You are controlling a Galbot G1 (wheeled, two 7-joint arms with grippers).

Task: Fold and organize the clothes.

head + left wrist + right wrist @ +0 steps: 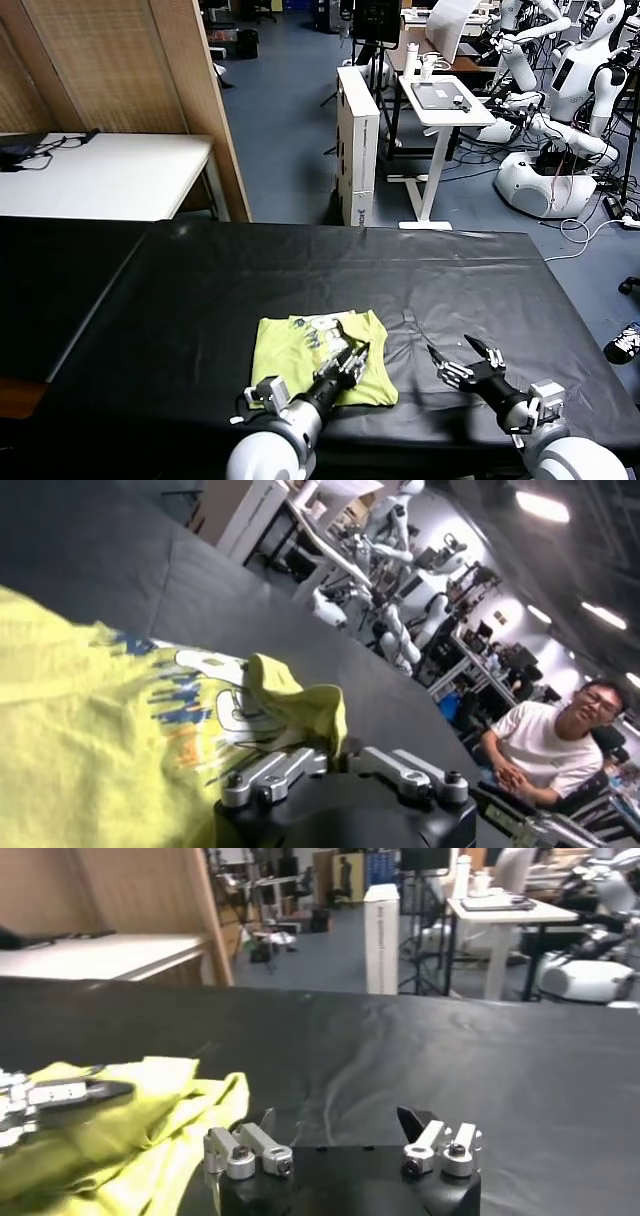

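Head view: the left gripper (352, 362) sits on the shirt (290, 370), fingers open at a raised fold near the print; the shirt lies partly folded near the desk (180, 300) front edge. Right gripper (467, 362), fingers apart, waits just beside it

The head camera looks forward and down from above the black cloth-covered table (300, 270), taking in its whole width and the room beyond. The left wrist camera sits low behind the left gripper (340, 760), close over the lime yellow-green cotton T-shirt (90, 730), facing across the table toward the lab. The right wrist camera sits behind the right gripper (340, 1133), near table height. All three views share the T-shirt and tabletop.
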